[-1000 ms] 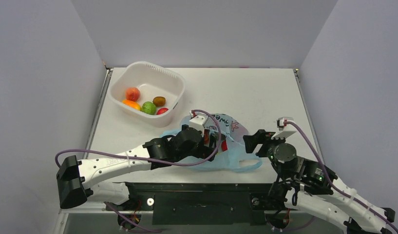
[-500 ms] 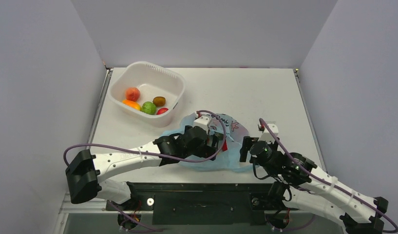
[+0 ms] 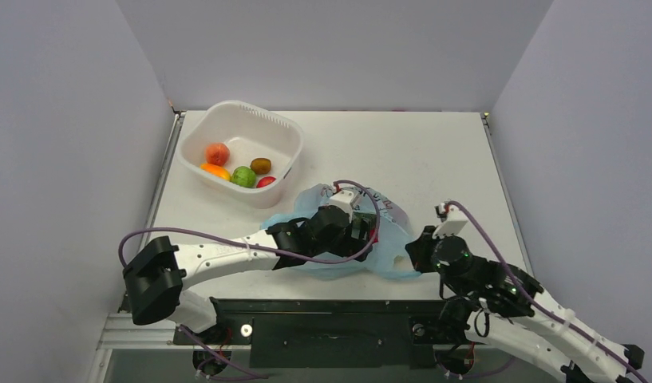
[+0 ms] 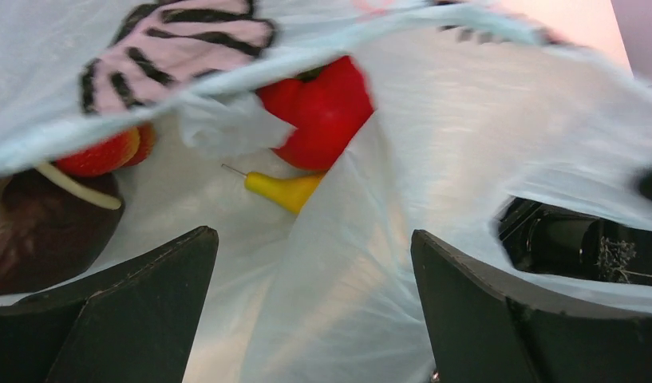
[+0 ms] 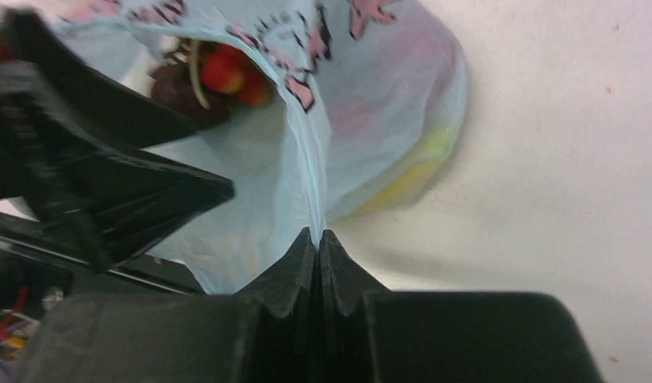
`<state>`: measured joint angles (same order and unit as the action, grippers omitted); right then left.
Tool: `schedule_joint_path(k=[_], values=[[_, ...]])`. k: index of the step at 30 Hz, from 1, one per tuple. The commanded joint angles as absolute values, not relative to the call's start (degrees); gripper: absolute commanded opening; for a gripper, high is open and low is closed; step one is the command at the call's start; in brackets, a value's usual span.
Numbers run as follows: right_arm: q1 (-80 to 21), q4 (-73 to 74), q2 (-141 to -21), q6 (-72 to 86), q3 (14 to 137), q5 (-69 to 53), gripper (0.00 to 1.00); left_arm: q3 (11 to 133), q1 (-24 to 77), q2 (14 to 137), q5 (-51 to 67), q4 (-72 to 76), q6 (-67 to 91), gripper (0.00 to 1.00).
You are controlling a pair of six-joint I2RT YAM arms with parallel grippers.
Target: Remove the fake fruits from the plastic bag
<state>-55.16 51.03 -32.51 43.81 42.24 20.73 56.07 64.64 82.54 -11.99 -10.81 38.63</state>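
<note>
The left gripper (image 4: 310, 239), jaws spread wide, noses into the mouth of the plastic bag (image 4: 482, 112), while the right gripper (image 5: 318, 236) pinches the film's edge between closed fingers and holds the opening up off the table (image 3: 442, 152). To do this step well, the right arm should probably hold the film taut and high. That would let the left reach past the loose fold sagging between its fingers and close on one fruit alone. Just ahead of the left jaws lies the yellow banana-like piece (image 4: 286, 190), with the red apple (image 4: 326, 112) just behind it. The bunch of red-orange balls (image 4: 99, 153) and the dark gourd (image 4: 43, 231) sit off toward one finger. All are inside the bag, well apart from the white tub (image 3: 286, 144).
</note>
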Motion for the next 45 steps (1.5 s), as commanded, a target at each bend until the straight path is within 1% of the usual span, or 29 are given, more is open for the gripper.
schedule_joint_path(k=[1,6,11,12,14,17,20,24,28,30,31,34,38,42,45], values=[[-54.9,47.3,-24.1,40.4,45.3,20.7,0.00,59.3,64.6,85.1,-10.9,-3.9,39.6,0.88],[-54.9,43.1,-22.9,38.1,45.8,18.1,0.00,61.6,64.6,87.4,-12.1,-4.2,39.0,0.78],[-54.9,42.6,-24.0,36.9,45.8,19.3,0.00,61.9,63.9,89.2,-13.4,-3.8,38.8,0.74],[-54.9,42.6,-24.2,36.8,45.8,19.1,0.00,62.8,63.6,90.5,-13.2,-4.0,38.8,0.71],[-54.9,42.2,-24.3,36.2,45.8,18.8,0.00,64.4,63.5,92.6,-12.7,-4.2,38.7,0.69],[-54.9,42.0,-24.6,35.5,45.7,18.5,0.00,67.5,63.4,95.8,-13.5,-5.4,38.9,0.68],[-54.9,42.0,-24.5,35.3,45.7,18.1,0.00,71.2,63.4,98.7,-16.9,-8.2,40.9,0.72],[-54.9,42.0,-23.7,34.8,45.7,18.4,0.00,74.1,63.3,101.8,-19.7,-9.9,42.3,0.72],[-54.9,42.1,-23.2,34.3,45.4,18.8,0.00,77.3,63.4,105.4,-18.3,-10.5,42.0,0.73],[-54.9,42.1,-23.1,34.0,45.2,18.9,0.00,78.6,63.8,107.1,-17.6,-11.0,41.9,0.77],[-54.9,42.2,-23.0,33.9,45.2,19.0,0.00,78.8,64.2,107.8,-17.5,-11.2,42.1,0.81],[-54.9,42.3,-22.8,33.6,45.0,19.2,0.00,78.3,64.6,108.9,-17.4,-11.2,42.7,0.87],[-54.9,42.3,-22.8,33.3,44.9,19.3,0.00,77.7,64.8,110.7,-16.3,-10.8,43.2,0.92],[-54.9,42.3,-23.3,32.9,44.9,19.2,0.00,78.4,64.7,113.0,-13.6,-8.9,43.5,0.93],[-54.9,42.2,-23.1,32.9,44.8,19.2,0.00,79.0,64.6,114.3,-12.2,-7.8,43.6,0.90]])
